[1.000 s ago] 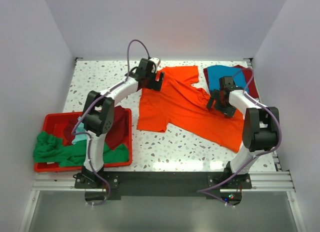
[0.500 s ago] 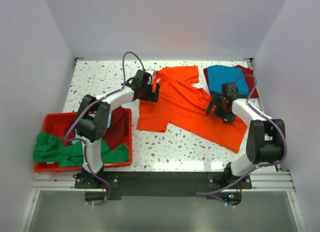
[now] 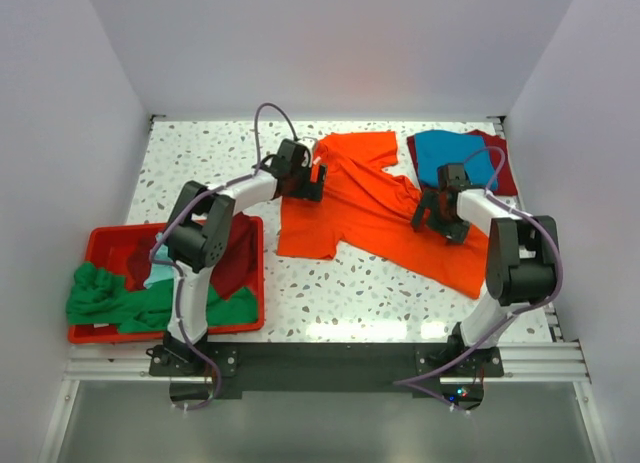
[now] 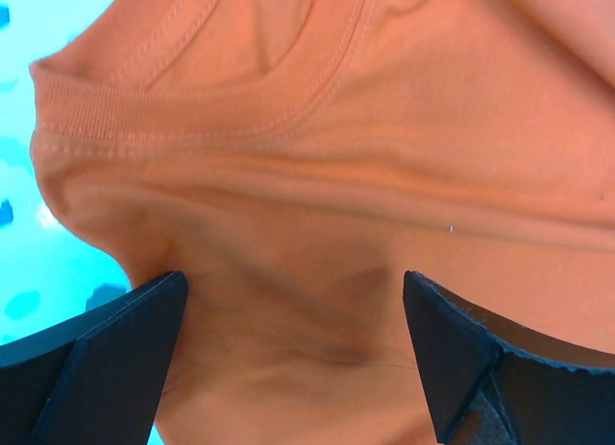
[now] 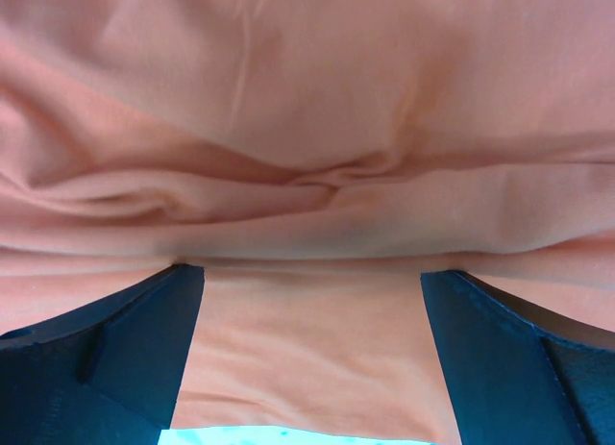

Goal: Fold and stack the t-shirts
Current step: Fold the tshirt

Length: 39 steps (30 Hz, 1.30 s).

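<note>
The left hand point(image 3: 303, 175) is fully open and empty over the collar point(image 4: 144, 104) of the orange t-shirt point(image 3: 365, 208), spread at frame centre on the tabletop point(image 3: 190, 158); the right hand point(image 3: 440, 211) too, at mid-right. The cloth looks soft and light, so pinch an edge. Only the left wrist view shows the collar's ribbing.

We see: orange t-shirt point(image 3: 370, 208) plain, bright | blue t-shirt point(image 3: 448, 153) plain | dark red t-shirt point(image 3: 508, 178) plain | green t-shirt point(image 3: 100, 298) | light teal t-shirt point(image 3: 160, 275) | bin point(image 3: 110, 238) red | table point(image 3: 200, 153) white with dark speckles | arms point(image 3: 235, 195) white and black | cables point(image 3: 262, 111) purple
</note>
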Available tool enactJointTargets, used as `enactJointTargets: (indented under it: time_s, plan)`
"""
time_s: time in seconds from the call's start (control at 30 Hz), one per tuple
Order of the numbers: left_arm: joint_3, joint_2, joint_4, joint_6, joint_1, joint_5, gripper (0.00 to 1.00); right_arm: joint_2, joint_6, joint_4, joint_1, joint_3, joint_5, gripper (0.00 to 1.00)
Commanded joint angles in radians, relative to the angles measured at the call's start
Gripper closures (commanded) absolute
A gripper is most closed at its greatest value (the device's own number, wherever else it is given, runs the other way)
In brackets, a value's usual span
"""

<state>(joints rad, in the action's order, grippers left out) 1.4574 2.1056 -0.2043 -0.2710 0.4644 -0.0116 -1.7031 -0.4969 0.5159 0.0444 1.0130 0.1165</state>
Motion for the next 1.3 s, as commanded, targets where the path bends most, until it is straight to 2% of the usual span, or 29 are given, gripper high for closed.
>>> enactJointTargets:
  time_s: [0.0,0.33,0.47,0.67,0.8,0.93,1.27]
  plan:
    - [0.056,0.071,0.013,0.024,-0.012,-0.021,0.00,-0.049,0.001,-0.008,-0.012,0.035,0.040,0.01]
    - [0.227,0.136,-0.023,0.064,-0.012,-0.050,0.00,-0.076,0.030,0.026,-0.025,0.130,0.019,0.01]
    - [0.166,0.000,-0.006,0.058,-0.012,-0.007,0.00,-0.090,0.061,0.044,-0.024,0.182,-0.040,0.01]
    - [-0.035,-0.203,-0.041,-0.031,0.020,0.189,0.00,-0.075,0.063,0.068,-0.025,0.223,-0.089,0.01]
    - [-0.114,-0.236,-0.127,-0.057,0.069,0.324,0.02,-0.058,0.058,0.082,-0.024,0.234,-0.115,0.01]
    - [-0.213,-0.280,-0.155,-0.106,0.077,0.352,0.04,-0.029,0.058,0.095,-0.025,0.230,-0.113,0.01]
    - [-0.347,-0.366,-0.162,-0.200,0.111,0.352,0.16,0.023,0.067,0.102,-0.025,0.187,-0.115,0.01]
